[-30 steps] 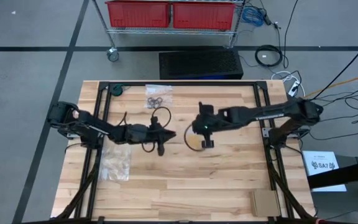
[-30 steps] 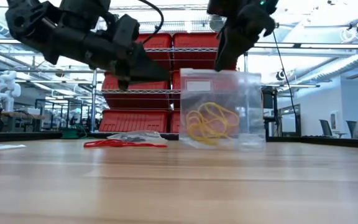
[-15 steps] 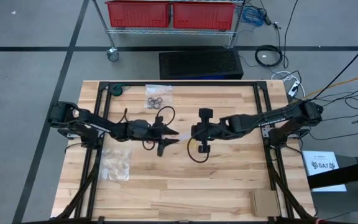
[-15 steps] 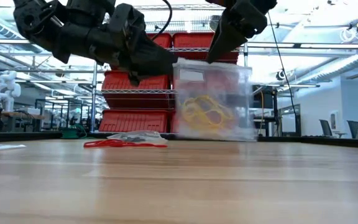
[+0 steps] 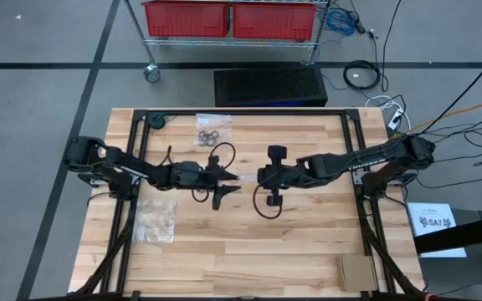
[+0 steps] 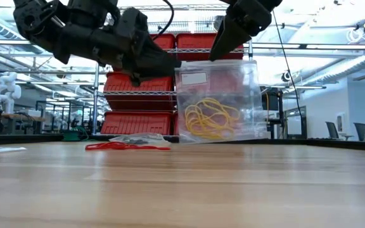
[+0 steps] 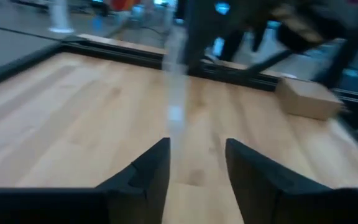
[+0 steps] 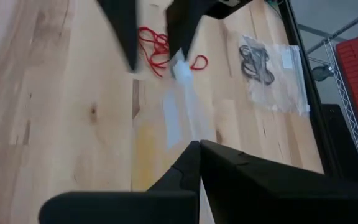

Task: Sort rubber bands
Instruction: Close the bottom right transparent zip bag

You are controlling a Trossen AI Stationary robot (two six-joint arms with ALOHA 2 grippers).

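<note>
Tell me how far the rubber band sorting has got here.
Black bands already sit in a flat clear bag on the table. Yellow bands are inside the bag that the right pincer holds up by its top edge; the left pincer is open beside it. Red bands lie loose on the table, still to be bagged.

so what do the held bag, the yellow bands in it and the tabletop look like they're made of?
Bag: thin clear plastic film, glossy; the red bins behind show through it.
Yellow bands: thin loops, likely rubber, matte; they hang in limp curves.
Tabletop: pale wood planks, smooth finish; grain and seams show.
</note>
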